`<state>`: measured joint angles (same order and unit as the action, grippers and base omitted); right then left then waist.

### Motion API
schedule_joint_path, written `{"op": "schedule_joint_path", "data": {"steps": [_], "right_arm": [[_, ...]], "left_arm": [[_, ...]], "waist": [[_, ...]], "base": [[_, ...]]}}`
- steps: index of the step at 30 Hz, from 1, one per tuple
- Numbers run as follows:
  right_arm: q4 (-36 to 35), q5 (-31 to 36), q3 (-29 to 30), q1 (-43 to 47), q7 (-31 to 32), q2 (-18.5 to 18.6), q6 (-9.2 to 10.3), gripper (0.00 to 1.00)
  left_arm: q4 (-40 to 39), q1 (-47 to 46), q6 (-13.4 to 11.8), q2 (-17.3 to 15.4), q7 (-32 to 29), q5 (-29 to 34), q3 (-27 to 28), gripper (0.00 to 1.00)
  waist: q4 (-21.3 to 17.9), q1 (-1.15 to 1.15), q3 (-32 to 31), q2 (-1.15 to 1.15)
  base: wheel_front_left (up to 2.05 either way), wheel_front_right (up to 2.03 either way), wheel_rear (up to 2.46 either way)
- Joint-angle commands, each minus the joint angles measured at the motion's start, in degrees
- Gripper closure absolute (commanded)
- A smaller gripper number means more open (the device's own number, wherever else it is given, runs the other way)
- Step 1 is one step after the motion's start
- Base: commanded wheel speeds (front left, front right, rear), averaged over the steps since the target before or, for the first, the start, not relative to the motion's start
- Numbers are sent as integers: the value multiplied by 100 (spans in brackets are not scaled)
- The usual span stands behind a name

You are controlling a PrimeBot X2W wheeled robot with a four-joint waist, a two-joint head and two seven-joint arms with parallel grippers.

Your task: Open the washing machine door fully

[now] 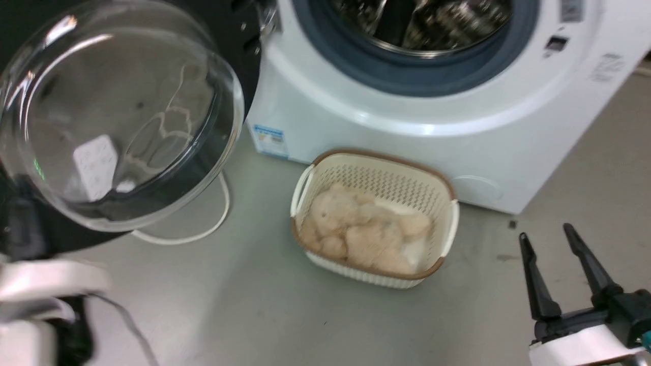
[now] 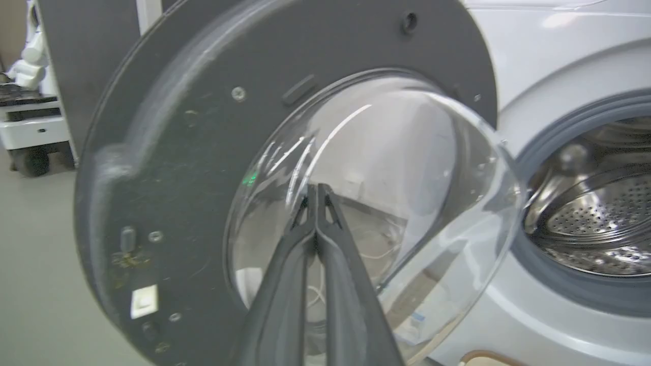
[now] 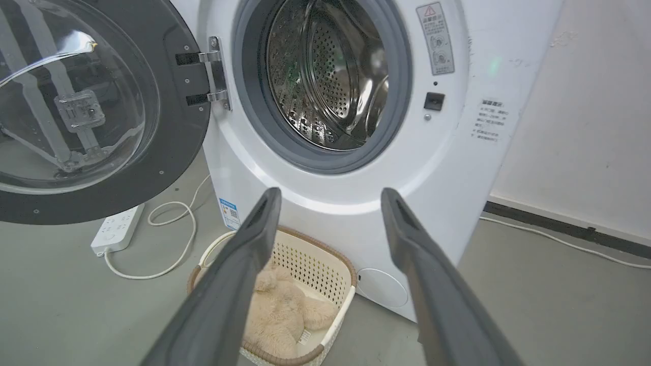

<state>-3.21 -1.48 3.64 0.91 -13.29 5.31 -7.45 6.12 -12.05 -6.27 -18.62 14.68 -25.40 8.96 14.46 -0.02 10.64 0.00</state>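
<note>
The washing machine door (image 1: 244, 61) stands swung out to the left of the opening, its clear glass bowl (image 1: 117, 112) bulging toward me. In the left wrist view my left gripper (image 2: 318, 189) is shut with nothing in it. Its tips point at the bowl (image 2: 386, 168) of the door (image 2: 168, 152); whether they touch it I cannot tell. The white washing machine (image 1: 432, 117) shows its grey gasket and steel drum (image 3: 330, 76). My right gripper (image 1: 545, 232) hangs open at the lower right, away from the machine (image 3: 457, 168). Beyond the right gripper (image 3: 330, 193), the door (image 3: 173, 147) hangs on its hinge (image 3: 216, 71).
A cream perforated basket (image 1: 447, 239) holding a beige plush toy sits on the floor in front of the machine. A white power strip (image 3: 117, 231) and its cable (image 1: 203, 235) lie under the door. My pale left forearm (image 1: 30, 300) is at the lower left. A wall rises right of the machine.
</note>
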Motion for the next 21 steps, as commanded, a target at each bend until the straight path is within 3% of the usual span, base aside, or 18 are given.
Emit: {"op": "schedule_joint_path", "data": {"steps": [1,6,12,13,14,21], "right_arm": [[14,7,49,26,-41,-33,-3,0],[74,13,210,94,-113,-173,-3,0],[146,-16,156,238,-152,-236,-3,0],[159,-69,144,264,-156,-238,-3,0],[177,-135,129,290,-159,-239,-3,0],[228,-360,82,424,-169,-242,-3,0]], "left_arm": [[-138,92,13,86,29,44,-87,100],[-950,528,41,474,-179,200,-731,100],[-1026,838,54,694,-363,447,-1347,100],[-973,889,53,700,-368,499,-1418,35],[-912,942,58,705,-375,546,-1490,0],[-576,1267,36,780,-311,765,-1832,0]], "waist": [[-201,2,-236,0],[-509,2,-504,0],[-939,2,-728,0],[-1006,2,-752,0],[-1071,2,-778,0],[-1392,2,-887,0]], "base": [[0,0,0],[0,0,0],[0,0,0],[0,0,0],[0,0,0],[0,0,0]]}}
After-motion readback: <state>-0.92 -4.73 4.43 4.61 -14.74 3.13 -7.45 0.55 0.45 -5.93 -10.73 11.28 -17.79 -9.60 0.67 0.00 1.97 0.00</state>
